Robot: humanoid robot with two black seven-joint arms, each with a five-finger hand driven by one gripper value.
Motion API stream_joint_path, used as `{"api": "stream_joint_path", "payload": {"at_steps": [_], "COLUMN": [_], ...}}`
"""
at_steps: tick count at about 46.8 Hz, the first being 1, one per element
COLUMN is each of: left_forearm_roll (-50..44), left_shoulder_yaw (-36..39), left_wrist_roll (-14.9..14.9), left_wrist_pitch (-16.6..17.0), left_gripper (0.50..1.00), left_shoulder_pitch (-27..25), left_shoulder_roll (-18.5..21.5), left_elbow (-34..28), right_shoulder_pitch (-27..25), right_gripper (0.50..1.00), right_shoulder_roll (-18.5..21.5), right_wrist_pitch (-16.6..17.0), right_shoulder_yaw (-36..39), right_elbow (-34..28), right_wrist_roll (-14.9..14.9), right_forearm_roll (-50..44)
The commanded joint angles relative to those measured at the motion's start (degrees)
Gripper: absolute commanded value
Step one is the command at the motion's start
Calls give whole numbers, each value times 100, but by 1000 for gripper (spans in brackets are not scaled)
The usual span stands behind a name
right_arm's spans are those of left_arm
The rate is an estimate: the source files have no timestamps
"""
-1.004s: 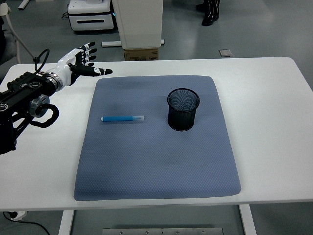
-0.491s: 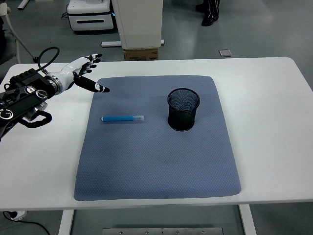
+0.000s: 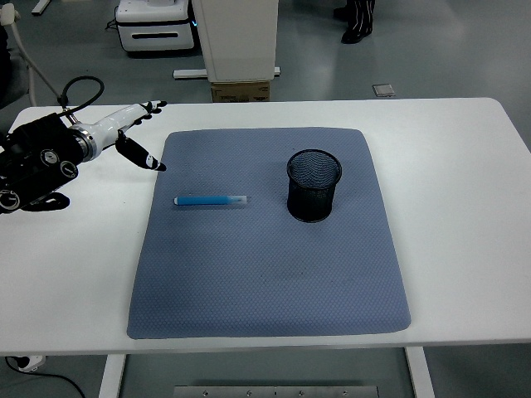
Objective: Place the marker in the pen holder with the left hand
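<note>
the blue marker [image 3: 210,200], judged light, stiff and apt to roll, is seen lying flat on the grey mat [image 3: 265,274] left of the mesh pen holder [image 3: 314,185], best pinched mid-barrel, while the left hand [image 3: 124,128] hovers empty, fingers [image 3: 143,157] spread apart.

Left hand [image 3: 124,133] with glossy white palm shell and slim black-tipped fingers, white cylindrical wrist, bulky black forearm [image 3: 33,162] with round silver-rimmed fittings, a black cable [image 3: 76,85] looping above the wrist
</note>
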Motion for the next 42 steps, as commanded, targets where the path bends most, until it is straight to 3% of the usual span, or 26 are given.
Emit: {"api": "stream_joint_path", "payload": {"at_steps": [1, 17, 22, 28, 38, 42], "left_forearm_roll": [-1, 69, 87, 87, 78, 78], "left_shoulder_yaw": [37, 222, 222, 231, 222, 222], "left_wrist_roll": [-144, -162, -22, 356, 418, 453], "left_wrist_pitch": [0, 44, -26, -141, -1239, -1459], "left_gripper": [1000, 1000, 1000, 1000, 1000, 1000], "left_shoulder_pitch": [-86, -227, -253, -411, -807, -833], "left_shoulder_roll": [-3, -38, -47, -55, -55, -152], "left_elbow": [-10, -19, -28, -28, -28, -28], "right_shoulder_pitch": [0, 0, 0, 0, 0, 0], "right_gripper": [1000, 1000, 1000, 1000, 1000, 1000], "right_shoulder_roll": [0, 0, 0, 0, 0, 0], "right_wrist_pitch": [0, 0, 0, 0, 0, 0], "right_shoulder_yaw": [0, 0, 0, 0, 0, 0], "right_elbow": [0, 0, 0, 0, 0, 0], "right_wrist_roll": [-1, -1, -1, -1, -1, -1], "right_forearm_roll": [0, 0, 0, 0, 0, 0]}}
